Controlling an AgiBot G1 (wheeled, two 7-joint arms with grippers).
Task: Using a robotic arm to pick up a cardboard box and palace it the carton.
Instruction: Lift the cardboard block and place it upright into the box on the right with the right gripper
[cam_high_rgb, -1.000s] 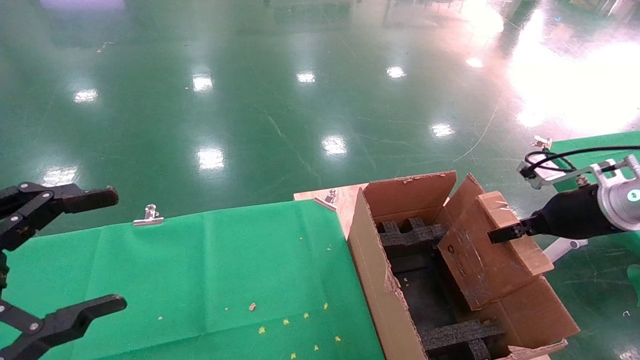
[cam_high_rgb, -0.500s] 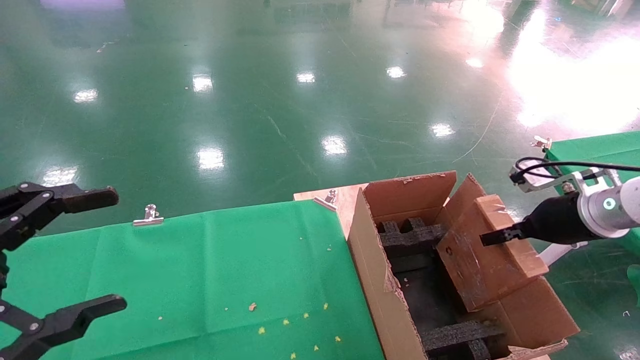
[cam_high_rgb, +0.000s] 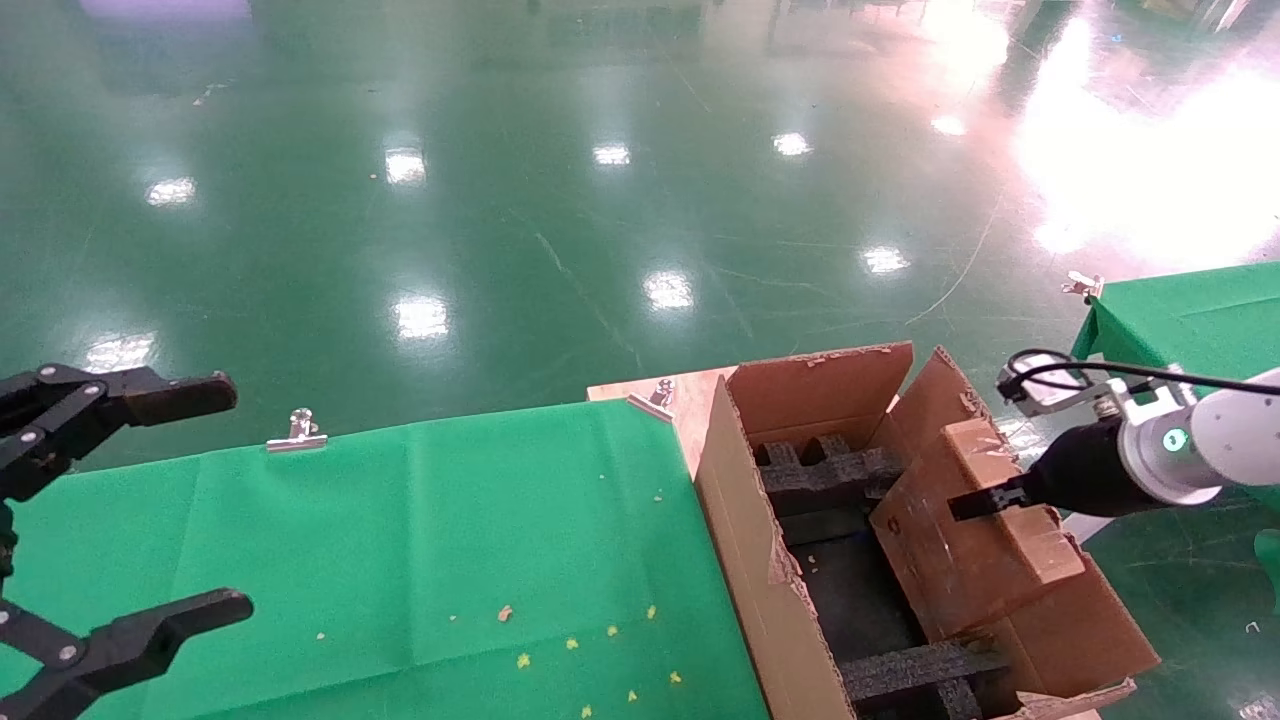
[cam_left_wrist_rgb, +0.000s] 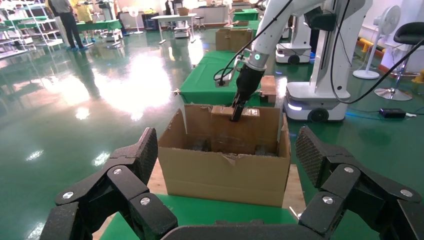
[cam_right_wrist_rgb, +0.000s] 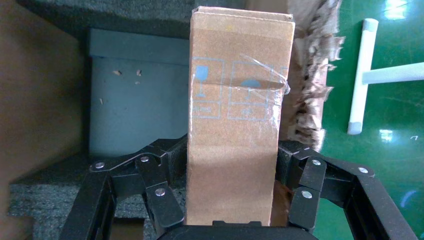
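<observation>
A robot with 2 arms works at a counter (cam_high_rgb: 640, 395) covered in green cloth (cam_high_rgb: 400, 560), seen from its head camera. At the counter's right end stands a large open carton (cam_high_rgb: 750, 570) with torn flaps and black foam blocks (cam_high_rgb: 820, 470) inside.

The right arm (cam_high_rgb: 1215, 440), white with a green-lit ring, reaches in from the right. Its black right claw (cam_right_wrist_rgb: 232, 192) is clamped on a small brown cardboard box (cam_high_rgb: 985, 530) sealed with clear tape, 1 finger pressed on each broad side, as the right wrist camera shows plainly. The box is tilted and sits over the carton's right half, with its lower end below the rim, near the right wall.

Compared with 1 second ago, the right arm has moved lower and a little leftward, and the box has sunk further into the carton, so less of it stands above the flaps. This suggests the placing step is well under way, with only the final lowering and release left. The box looks close to the right wall and the foam, so it may catch there.

The left claw (cam_high_rgb: 130, 520) hangs over the counter's left edge, well apart from the carton, fingers spread wide and holding nothing. It has not shifted.
</observation>
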